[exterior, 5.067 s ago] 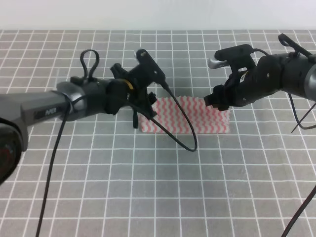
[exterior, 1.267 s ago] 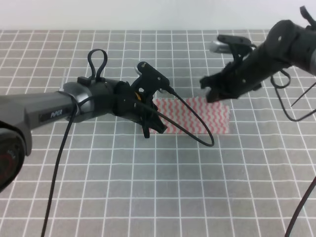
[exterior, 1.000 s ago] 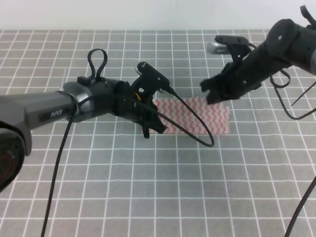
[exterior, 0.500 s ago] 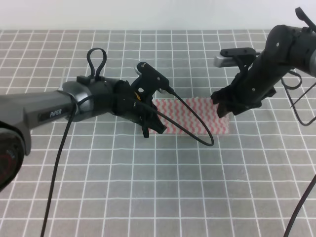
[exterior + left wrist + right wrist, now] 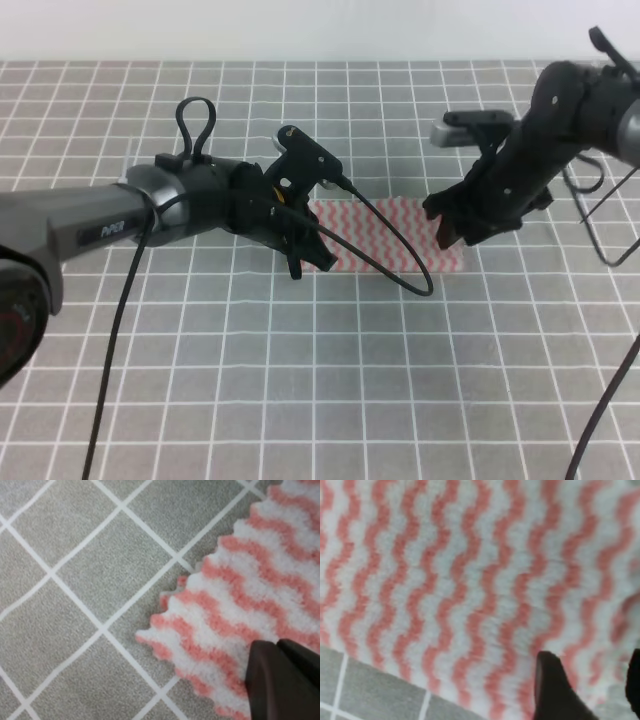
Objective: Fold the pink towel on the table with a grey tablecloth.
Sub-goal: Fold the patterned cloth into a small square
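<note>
The pink towel (image 5: 420, 225) lies flat as a folded strip on the table with a grey tablecloth (image 5: 300, 380). My left gripper (image 5: 298, 268) is down at the strip's near-left corner. In the left wrist view its dark tips (image 5: 278, 652) are together, resting on the towel (image 5: 260, 595) just inside the scalloped corner; I cannot tell whether cloth is pinched. My right gripper (image 5: 452, 237) is low over the strip's right end. In the right wrist view its two fingers (image 5: 550, 685) stand apart, close above the towel (image 5: 470, 580), with the gripper (image 5: 590, 680) open.
A black cable (image 5: 425, 285) loops from the left arm across the towel's near edge. Thin cables (image 5: 600, 235) hang from the right arm at the far right. Grid cloth (image 5: 75, 580) spreads all around the towel. A white wall edge (image 5: 320, 30) bounds the back.
My right gripper has come down and toward the near right end of the towel. My left gripper has held still over the last second; five seconds ago it was higher at the left edge.
</note>
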{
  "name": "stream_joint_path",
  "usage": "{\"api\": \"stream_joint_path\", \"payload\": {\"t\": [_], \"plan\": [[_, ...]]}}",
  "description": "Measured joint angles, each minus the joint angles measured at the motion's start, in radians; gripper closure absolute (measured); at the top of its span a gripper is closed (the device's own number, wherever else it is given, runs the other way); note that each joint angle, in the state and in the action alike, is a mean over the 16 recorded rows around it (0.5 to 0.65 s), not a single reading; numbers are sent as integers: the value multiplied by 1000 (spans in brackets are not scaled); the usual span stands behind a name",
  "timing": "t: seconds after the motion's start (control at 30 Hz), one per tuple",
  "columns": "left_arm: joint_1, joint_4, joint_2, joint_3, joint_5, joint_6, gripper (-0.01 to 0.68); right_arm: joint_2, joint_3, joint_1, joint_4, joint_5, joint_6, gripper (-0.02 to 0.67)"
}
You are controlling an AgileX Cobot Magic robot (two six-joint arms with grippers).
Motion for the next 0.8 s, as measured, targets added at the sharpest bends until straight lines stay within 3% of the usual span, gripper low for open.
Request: {"api": "stream_joint_path", "payload": {"t": [0.8], "plan": [[0, -1, 1, -1, 1, 0, 674, 41, -39, 1, -45, 45, 54, 362]]}}
